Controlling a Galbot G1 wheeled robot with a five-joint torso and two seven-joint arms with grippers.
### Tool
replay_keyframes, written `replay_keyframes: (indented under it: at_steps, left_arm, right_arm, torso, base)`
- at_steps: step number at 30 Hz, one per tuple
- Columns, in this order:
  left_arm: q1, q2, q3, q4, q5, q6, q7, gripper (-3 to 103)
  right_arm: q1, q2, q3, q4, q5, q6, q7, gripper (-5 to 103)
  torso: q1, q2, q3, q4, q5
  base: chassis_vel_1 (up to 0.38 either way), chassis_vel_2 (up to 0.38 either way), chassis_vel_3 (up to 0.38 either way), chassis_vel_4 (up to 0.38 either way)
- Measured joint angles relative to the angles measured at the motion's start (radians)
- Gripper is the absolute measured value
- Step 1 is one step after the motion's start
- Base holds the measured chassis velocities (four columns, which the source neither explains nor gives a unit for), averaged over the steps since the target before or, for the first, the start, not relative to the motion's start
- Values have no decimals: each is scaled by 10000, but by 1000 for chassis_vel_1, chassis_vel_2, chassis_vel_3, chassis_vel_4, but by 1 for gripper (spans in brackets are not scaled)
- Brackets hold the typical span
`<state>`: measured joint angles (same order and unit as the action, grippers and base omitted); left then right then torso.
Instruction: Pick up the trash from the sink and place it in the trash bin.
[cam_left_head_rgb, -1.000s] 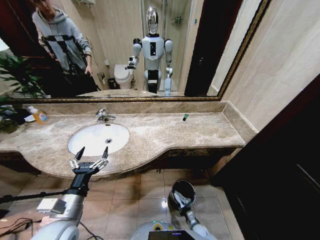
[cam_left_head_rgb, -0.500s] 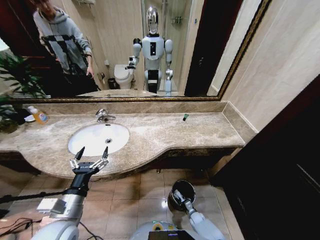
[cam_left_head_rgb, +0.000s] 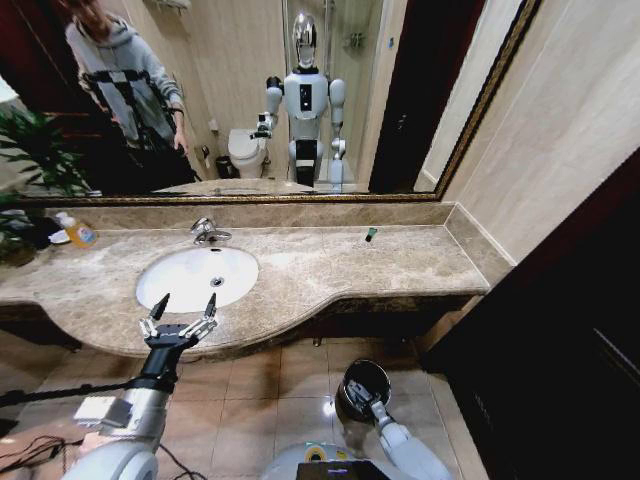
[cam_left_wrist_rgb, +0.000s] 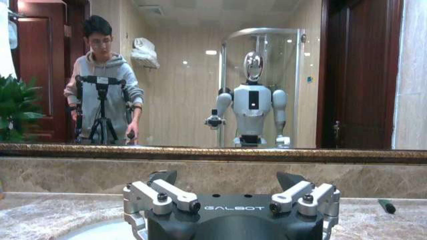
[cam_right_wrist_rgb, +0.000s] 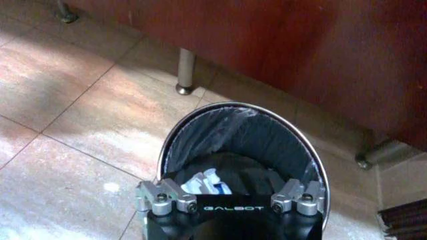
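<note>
Down by the floor, the right hand (cam_right_wrist_rgb: 231, 199) hangs released over the trash bin (cam_right_wrist_rgb: 240, 125), where white trash (cam_right_wrist_rgb: 205, 181) lies: drop done. Left hand (cam_left_head_rgb: 182, 318) waits spread at the sink (cam_left_head_rgb: 197, 276). A green-capped scrap (cam_left_head_rgb: 369, 235) remains on the worktop (cam_left_head_rgb: 400, 262), probably next.

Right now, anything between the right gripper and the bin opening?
Nothing visible. The right gripper hangs directly over the trash bin, fingers open, the lined mouth unobstructed, with white trash lying inside. The left gripper hovers open at the front edge of the sink.
</note>
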<state>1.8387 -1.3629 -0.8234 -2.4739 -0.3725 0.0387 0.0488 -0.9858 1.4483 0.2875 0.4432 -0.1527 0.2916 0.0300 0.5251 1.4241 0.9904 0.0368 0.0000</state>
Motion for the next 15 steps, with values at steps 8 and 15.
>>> replay_keyframes:
  at_steps: [8, 15]
  left_arm:
    - [0, 0, 0, 0, 0, 0, 0, 100]
    - [0, 0, 0, 0, 0, 0, 0, 100]
  right_arm:
    - [-238, -59, 30, 225, 200, 278, 84, 100]
    - [-526, -125, 116, 705, -53, 923, 982, 100]
  torso:
    - [0, 0, 0, 0, 0]
    - [0, 1, 0, 0, 1]
  base:
    - [0, 0, 0, 0]
    - [0, 0, 0, 0]
